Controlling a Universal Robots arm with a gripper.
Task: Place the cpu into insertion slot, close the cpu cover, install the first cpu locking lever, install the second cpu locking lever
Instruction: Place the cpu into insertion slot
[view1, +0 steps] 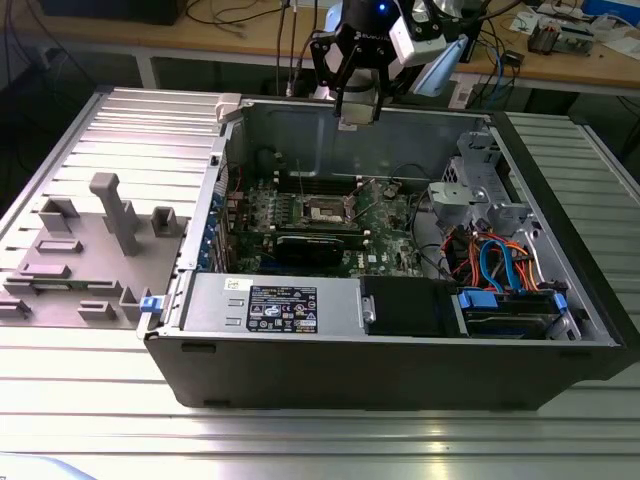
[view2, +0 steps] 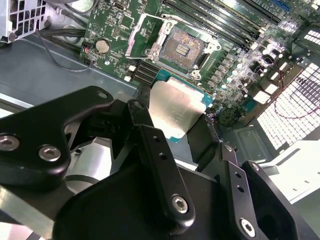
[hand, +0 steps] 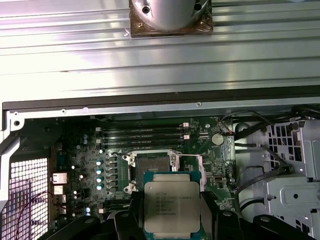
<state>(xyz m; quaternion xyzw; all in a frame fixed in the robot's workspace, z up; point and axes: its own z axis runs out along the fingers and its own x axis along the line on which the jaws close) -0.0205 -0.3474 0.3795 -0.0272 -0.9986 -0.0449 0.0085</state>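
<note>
My gripper (view1: 358, 112) hangs above the back wall of the open computer case (view1: 400, 370), shut on the cpu (hand: 171, 207). The cpu is a flat square chip with a silver-grey top, its green edge showing between the black fingers (view2: 175, 107). Below it on the green motherboard (view1: 385, 235) lies the insertion slot (hand: 152, 169), bare, with its contact field exposed (view2: 182, 49). The cpu cover (view2: 142, 37), a thin metal frame with a square window, stands swung open beside the slot (hand: 192, 167). The cpu is well above the slot, not touching the board.
A black card (view1: 315, 245) lies just in front of the slot, with memory slots (hand: 142, 135) behind it. A power supply (view1: 275, 305) runs along the case front. A metal drive cage (view1: 480, 190) and orange and blue cables (view1: 495, 265) fill the exterior view's right. Grey fixtures (view1: 90, 250) stand at its left.
</note>
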